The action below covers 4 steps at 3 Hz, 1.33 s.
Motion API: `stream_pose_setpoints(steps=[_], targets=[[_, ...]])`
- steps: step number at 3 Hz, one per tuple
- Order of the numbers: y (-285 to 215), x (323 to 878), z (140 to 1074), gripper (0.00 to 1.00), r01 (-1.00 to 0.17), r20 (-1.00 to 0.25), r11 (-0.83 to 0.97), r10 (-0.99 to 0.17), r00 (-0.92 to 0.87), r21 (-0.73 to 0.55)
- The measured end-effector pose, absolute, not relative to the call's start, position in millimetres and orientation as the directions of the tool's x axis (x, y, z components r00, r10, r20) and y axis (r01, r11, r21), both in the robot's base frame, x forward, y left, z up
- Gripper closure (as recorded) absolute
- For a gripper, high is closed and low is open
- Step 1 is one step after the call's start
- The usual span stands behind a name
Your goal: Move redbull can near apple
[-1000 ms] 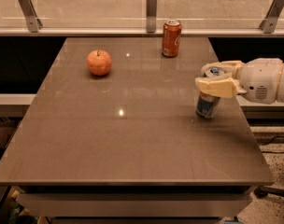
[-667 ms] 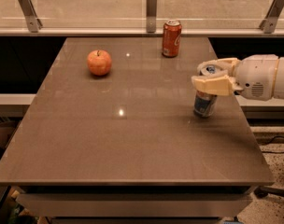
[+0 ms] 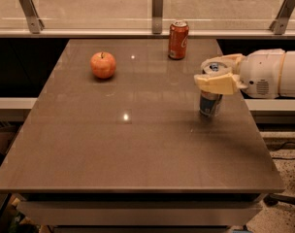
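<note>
We see glossy brown table [image 3: 138,149]. Orange-red soda can [image 3: 178,40] upright near table's far edge, right of centre. Glass barrier [image 3: 89,8] on metal posts [image 3: 157,11] just behind table. Speckled floor [image 3: 278,217] below table's right corner. Gripper [image 3: 213,72] above table's right side.

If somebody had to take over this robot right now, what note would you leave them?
Gripper: over the right side of the table, shut around the top of the redbull can.
Apple: back left, far from the can.
Done: can grasped.
Left: carry it left, set it down beside the apple, let go.
An orange soda can stands at the back; steer clear.
</note>
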<state>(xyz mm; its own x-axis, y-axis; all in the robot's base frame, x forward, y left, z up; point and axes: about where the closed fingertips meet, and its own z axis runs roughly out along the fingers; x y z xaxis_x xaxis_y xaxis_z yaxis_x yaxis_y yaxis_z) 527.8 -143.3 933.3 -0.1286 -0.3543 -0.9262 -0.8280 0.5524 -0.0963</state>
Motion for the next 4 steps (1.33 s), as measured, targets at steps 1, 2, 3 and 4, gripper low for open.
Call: stream_pose_setpoints(steps=[1, 2, 3, 4], targets=[[-139.9, 529.4, 937.4, 1.00, -0.811, -0.924, 0.575, -0.359, -0.134, -0.106], [-133.4, 532.3, 943.9, 1.00, -0.786, -0.925, 0.606, -0.356, -0.133, -0.121], [-121.2, 540.5, 954.4, 1.00, -0.761, -0.920, 0.633, -0.369, -0.132, -0.145], [-103.2, 552.2, 963.7, 1.00, -0.752, -0.912, 0.638, -0.390, -0.130, -0.165]])
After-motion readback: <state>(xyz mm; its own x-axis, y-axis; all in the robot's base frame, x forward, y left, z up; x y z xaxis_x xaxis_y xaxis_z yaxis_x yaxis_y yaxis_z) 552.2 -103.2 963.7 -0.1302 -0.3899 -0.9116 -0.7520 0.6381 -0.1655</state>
